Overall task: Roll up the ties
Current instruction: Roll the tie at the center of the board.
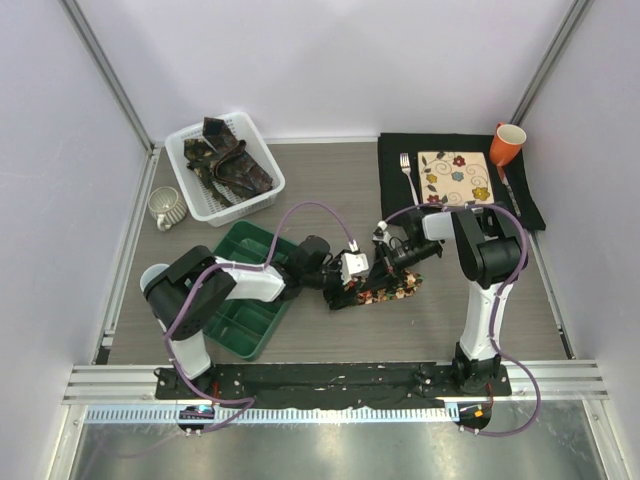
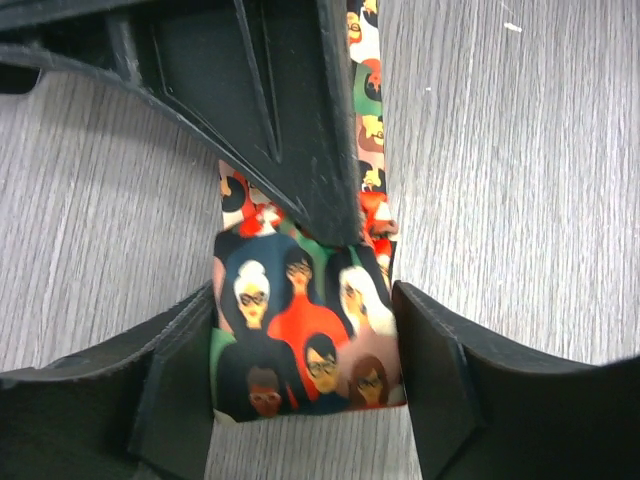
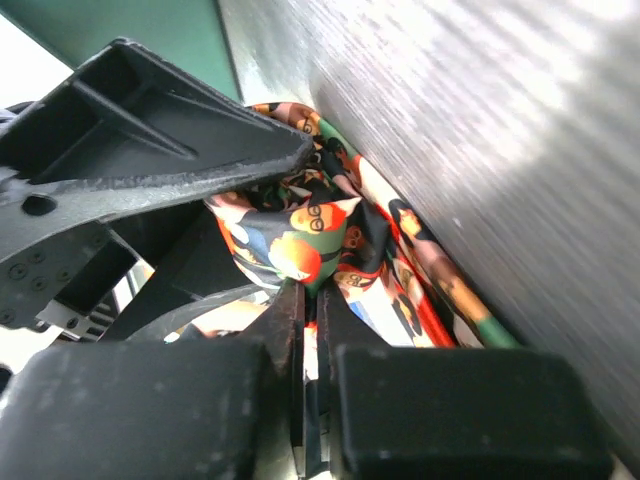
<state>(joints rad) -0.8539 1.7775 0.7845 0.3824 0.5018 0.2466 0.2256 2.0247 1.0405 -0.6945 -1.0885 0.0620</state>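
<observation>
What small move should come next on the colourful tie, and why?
Probably close the left gripper on the rolled part of the red-orange printed fabric tie: its fingers stand open on both sides of the rolled end, while the right gripper is shut on the bunched part.

The left arm stretches toward 3 o'clock, left gripper [image 2: 305,345] jaws spread apart, while the right arm bends toward 9 o'clock, right gripper [image 3: 308,305] jaws pinched on the tie [image 3: 400,255].
</observation>
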